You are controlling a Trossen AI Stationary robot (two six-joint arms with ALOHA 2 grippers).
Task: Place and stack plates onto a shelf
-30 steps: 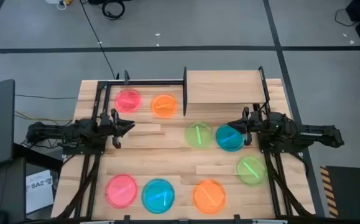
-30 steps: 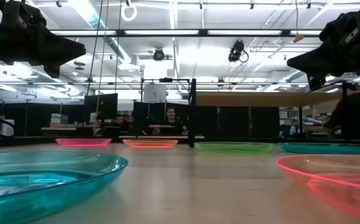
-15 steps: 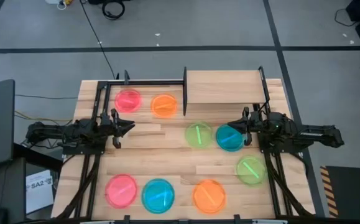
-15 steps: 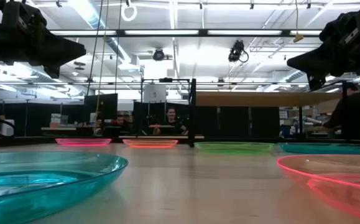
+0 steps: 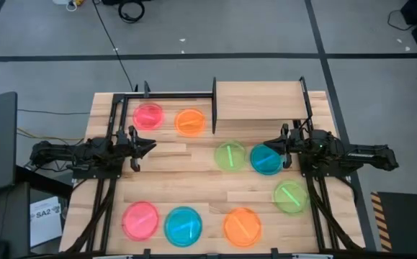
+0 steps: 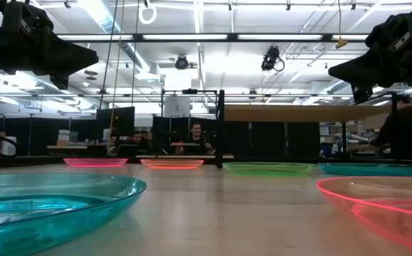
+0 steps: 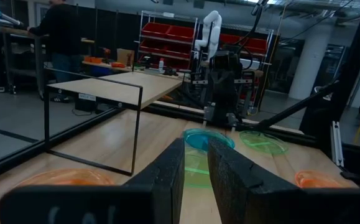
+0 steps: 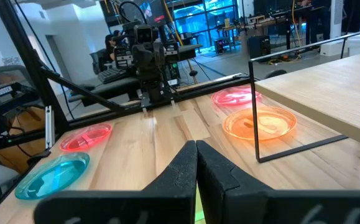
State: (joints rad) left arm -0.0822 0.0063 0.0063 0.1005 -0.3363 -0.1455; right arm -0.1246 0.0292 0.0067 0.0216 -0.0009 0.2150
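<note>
Across wooden tabletop (image 5: pixel 194 183), eight bright plates, shelf (image 5: pixel 258 99) bare, workshop behind

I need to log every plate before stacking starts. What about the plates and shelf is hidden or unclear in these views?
- Shelf top: the low view shows only its edge, so its surface is unseen there.
- Blue plate by the right gripper: partly covered by it in the high view.
- Near blue plate and orange plate: cut by the low view's edges.
</note>
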